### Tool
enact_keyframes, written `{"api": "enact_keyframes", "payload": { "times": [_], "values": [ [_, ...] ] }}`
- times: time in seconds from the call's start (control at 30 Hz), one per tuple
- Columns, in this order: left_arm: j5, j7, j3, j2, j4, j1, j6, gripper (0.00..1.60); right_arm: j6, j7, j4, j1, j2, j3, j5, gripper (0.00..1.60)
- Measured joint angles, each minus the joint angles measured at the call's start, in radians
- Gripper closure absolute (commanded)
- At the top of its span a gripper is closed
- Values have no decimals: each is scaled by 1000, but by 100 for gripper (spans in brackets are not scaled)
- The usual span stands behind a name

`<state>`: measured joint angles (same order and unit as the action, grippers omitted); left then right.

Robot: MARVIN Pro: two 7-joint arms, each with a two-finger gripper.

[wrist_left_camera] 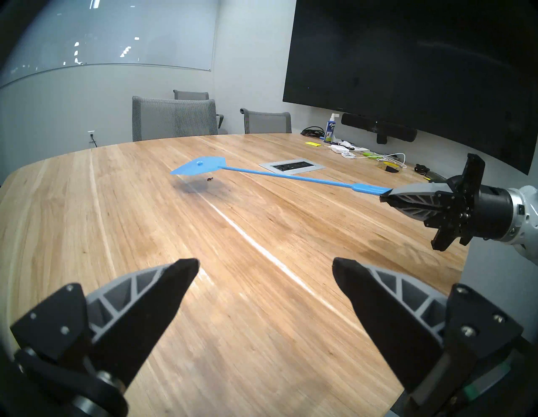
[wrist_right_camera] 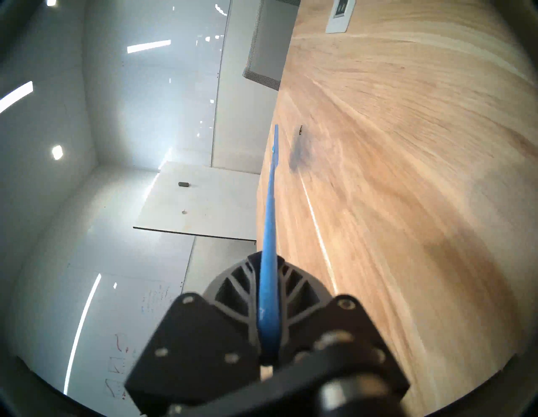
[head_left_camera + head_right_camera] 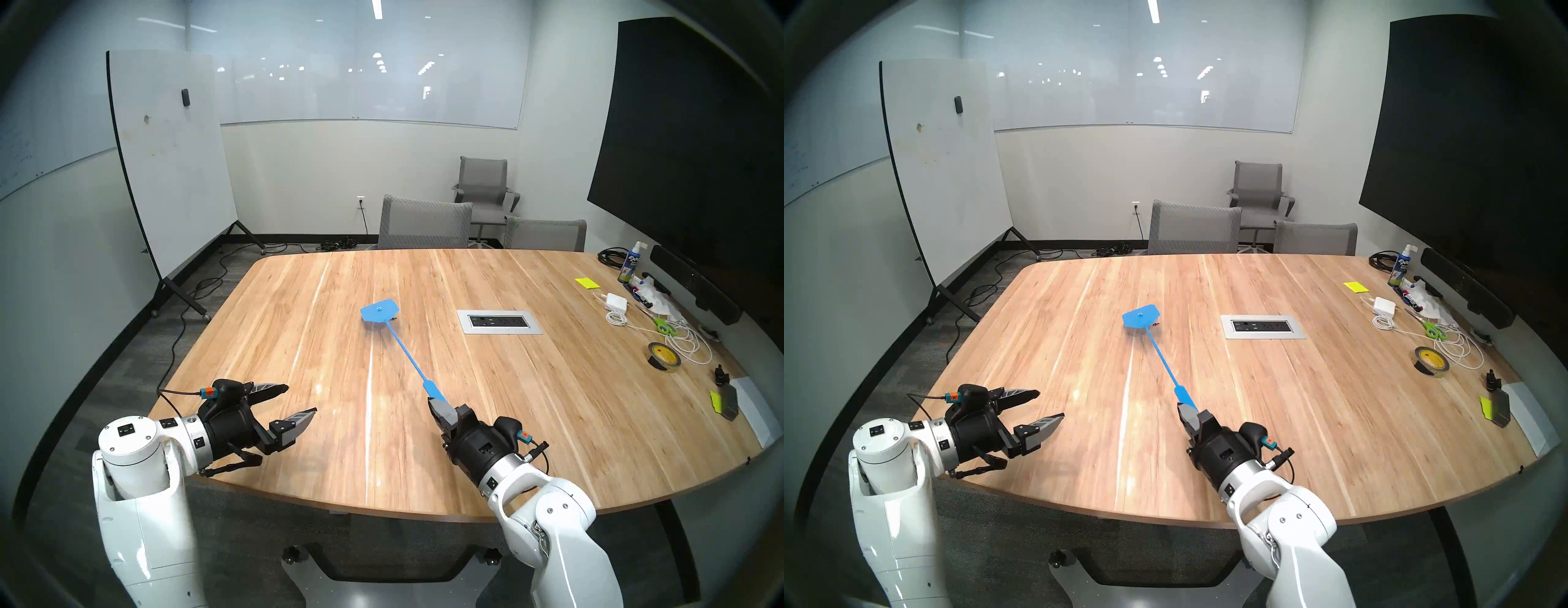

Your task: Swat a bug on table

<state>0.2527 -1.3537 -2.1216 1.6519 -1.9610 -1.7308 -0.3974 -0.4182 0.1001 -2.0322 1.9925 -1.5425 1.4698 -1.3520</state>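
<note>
Right tool (image 3: 437, 408) is clamped tight on the flat grip end of the blue fly swatter (image 3: 403, 352), fingers closed around the handle, nothing else in contact. Grabbing the far end of the handle looks deliberate: it gives max reach toward mid-surface and the longest lever for a snap. The wrist is rolled so the swatter's flat head (image 1: 201, 169) faces down, roughly parallel to the surface (image 3: 530, 403). From the right wrist view the head reads edge-on, consistent with that. The head is airborne, not touching: in the left wrist view there's a clear gap and a soft shadow on the wood below it. The bug (image 1: 209, 179) sits on the surface just under the head's near edge, at the rim of that shadow; in the head view it peeks out as a dark speck at the head's right corner (image 3: 394, 316), left of the silver outlet panel (image 3: 499, 321). So alignment is close but, my read, slightly off: the bug is nearer the head's edge than its centre, so a straight drop might only clip it. Left tool (image 3: 292, 401) has fingers spread wide, holds nothing, hovers over the near-left part of the surface well clear of the swatter; probably parked out of the swing path. Clutter (tape roll (image 3: 664, 356), scissors, cables) is well off to the right, no interference.
</note>
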Motion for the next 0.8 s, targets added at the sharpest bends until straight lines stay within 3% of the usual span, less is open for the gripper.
{"api": "enact_keyframes", "payload": {
  "times": [0.37, 0.5, 0.8],
  "values": [
    [0, 0, 0, 0, -1, 0, 0, 0, 105, 241, -81, -29, 3, -48, -28, 160],
    [0, 0, 0, 0, -2, 0, 0, 0, 104, 245, -127, -15, 15, -51, -21, 160],
    [-1, 0, 0, 0, -2, 0, 0, 0, 75, 122, -235, 53, 93, 0, 9, 160]
  ]
}}
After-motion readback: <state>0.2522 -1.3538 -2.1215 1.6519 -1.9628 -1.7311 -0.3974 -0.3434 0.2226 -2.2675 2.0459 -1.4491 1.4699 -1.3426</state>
